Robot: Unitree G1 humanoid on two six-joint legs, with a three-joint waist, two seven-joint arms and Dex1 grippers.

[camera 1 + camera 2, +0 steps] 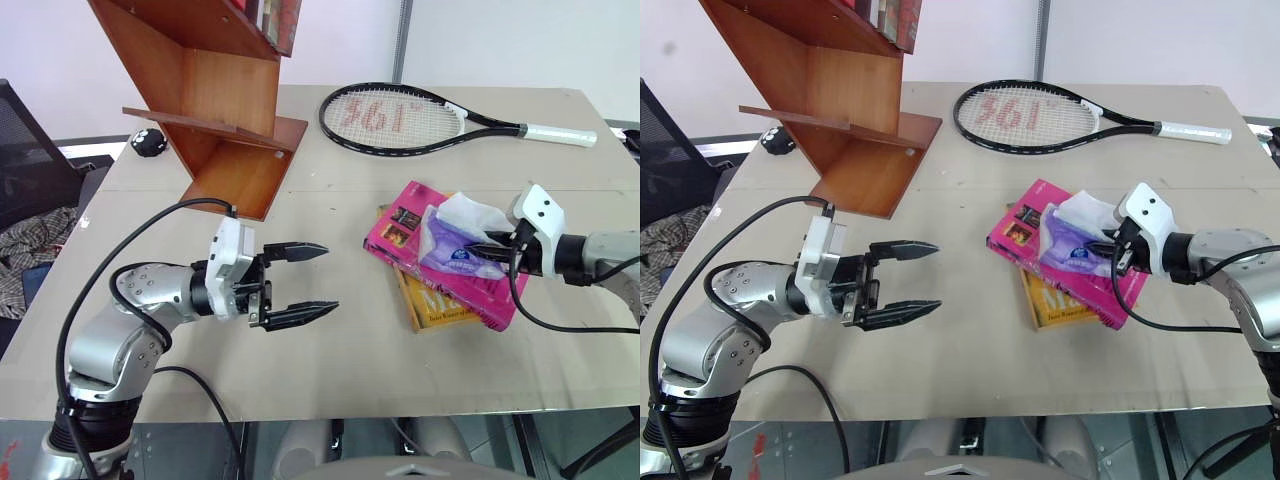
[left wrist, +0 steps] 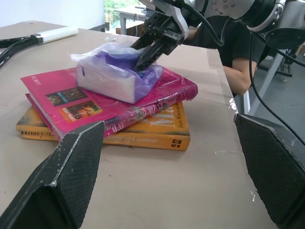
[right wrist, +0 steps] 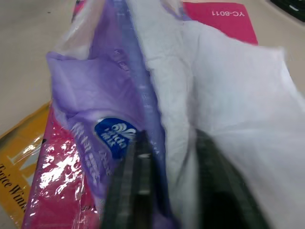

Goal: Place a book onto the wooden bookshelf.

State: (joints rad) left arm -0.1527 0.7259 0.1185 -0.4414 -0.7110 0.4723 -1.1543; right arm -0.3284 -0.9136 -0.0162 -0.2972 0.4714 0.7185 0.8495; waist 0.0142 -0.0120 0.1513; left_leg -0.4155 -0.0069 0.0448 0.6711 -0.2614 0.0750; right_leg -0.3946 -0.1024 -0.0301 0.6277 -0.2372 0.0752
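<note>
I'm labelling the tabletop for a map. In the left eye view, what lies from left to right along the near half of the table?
Left pincer, open → pink book stacked on a yellow one → tissue pack on the book → right pincer, shut on the pack.

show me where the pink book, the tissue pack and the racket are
pink book (image 1: 392, 232), left eye view, bare cover corner
tissue pack (image 1: 455, 252), left eye view, purple wrapper front
racket (image 1: 390, 118), left eye view, middle of strings
</note>
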